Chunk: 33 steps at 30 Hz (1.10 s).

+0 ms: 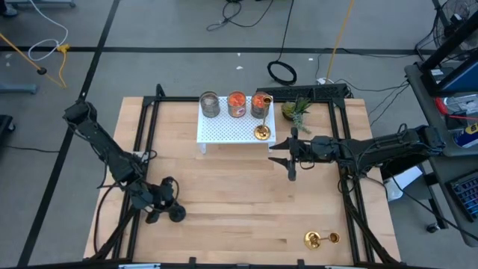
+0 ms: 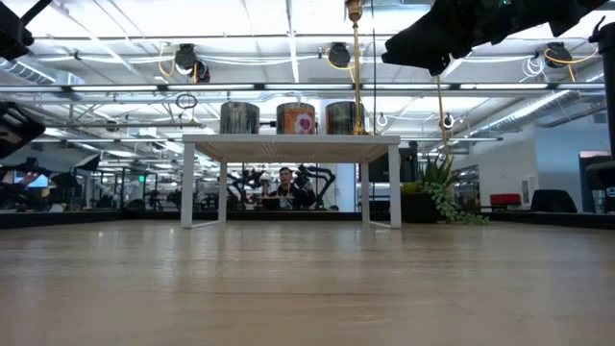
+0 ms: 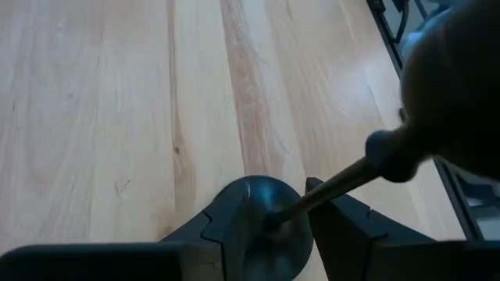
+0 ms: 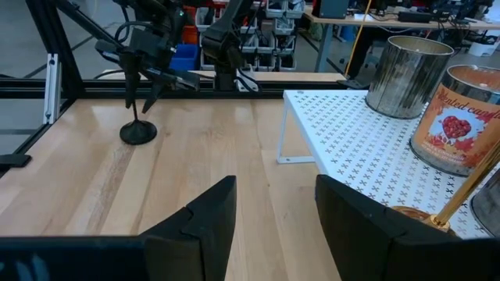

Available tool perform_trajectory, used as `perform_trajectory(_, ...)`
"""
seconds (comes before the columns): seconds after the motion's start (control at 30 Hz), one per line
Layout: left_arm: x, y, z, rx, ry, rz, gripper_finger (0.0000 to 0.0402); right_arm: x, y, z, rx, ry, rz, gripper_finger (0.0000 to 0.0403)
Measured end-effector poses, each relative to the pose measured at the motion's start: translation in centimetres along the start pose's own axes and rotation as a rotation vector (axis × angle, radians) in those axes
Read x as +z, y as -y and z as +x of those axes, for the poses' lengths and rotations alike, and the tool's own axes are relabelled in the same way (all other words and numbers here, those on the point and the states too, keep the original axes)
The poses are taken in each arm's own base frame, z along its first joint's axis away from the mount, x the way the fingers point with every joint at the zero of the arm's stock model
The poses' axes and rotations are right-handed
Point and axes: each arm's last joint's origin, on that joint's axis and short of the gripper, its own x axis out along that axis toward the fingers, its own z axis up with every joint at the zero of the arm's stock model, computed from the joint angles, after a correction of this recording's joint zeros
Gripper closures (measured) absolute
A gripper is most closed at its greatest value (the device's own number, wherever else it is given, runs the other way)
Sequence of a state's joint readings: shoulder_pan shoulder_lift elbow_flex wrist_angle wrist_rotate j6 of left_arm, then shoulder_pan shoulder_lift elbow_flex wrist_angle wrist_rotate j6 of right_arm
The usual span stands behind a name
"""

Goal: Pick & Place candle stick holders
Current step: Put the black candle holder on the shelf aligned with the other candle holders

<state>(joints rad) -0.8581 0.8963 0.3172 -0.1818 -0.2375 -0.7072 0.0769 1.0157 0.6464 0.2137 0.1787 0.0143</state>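
Observation:
A black stemmed holder stands on its round base at the table's near left. My left gripper slants down over it, open, with a finger on each side of the stem. On the white perforated stand are a grey cup, two orange cups and an upright gold holder. My right gripper is open and empty beside the stand's right end, near that gold holder. A second gold holder stands upright at the near right. My left gripper comes at a slant from above, fingers on either side of the black holder's stem. One fingertip is right beside the stem just above the base; I cannot tell whether it touches. The holder stands on the table on its base.
A small green potted plant stands right of the stand at the far edge. Black rails run along the table's left and right sides. Bare wood lies across the table's middle. A person shows in the room beyond.

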Motion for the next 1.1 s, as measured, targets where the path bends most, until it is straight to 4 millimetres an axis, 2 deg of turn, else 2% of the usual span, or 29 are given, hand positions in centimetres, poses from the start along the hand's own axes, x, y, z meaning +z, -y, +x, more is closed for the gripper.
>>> perform_trajectory(0.2, 0.0, 0.0, 0.0, 0.000, 0.000, 0.066, 0.0284, 0.0, 0.0, 0.0, 0.000, 0.000, 0.000, 0.0232)
perform_trajectory(0.43, 0.1, 0.1, 0.0, -0.020, 0.006, 0.122, 0.0385, 0.0, 0.0, 0.0, 0.000, 0.000, 0.000, 0.0232)
perform_trajectory(0.57, 0.5, 0.2, 0.0, 0.008, 0.068, 0.148, 0.0375, 0.0, 0.0, 0.0, 0.000, 0.000, 0.000, 0.0232)
perform_trajectory(0.67, 1.5, 0.6, -0.1, 0.037, 0.208, 0.240, 0.0372, 0.0, 0.0, 0.0, -0.001, -0.001, 0.000, 0.0232)
perform_trajectory(0.77, 3.1, 1.2, -0.5, 0.022, 0.378, 0.325, 0.0387, 0.0, 0.0, 0.0, -0.001, -0.001, 0.000, 0.0232)
perform_trajectory(0.9, 5.3, 1.4, -1.2, 0.032, 0.583, 0.374, 0.0383, 0.0, 0.0, 0.0, -0.002, 0.000, 0.000, 0.0232)
perform_trajectory(0.97, 6.2, 0.9, -1.4, 0.082, 0.630, 0.377, 0.0380, 0.1, 0.0, 0.0, -0.002, 0.007, 0.002, 0.0232)
perform_trajectory(1.1, 8.0, -0.2, -1.7, 0.185, 0.607, 0.399, 0.0387, 0.3, 0.0, 0.0, -0.001, 0.029, 0.006, 0.0232)
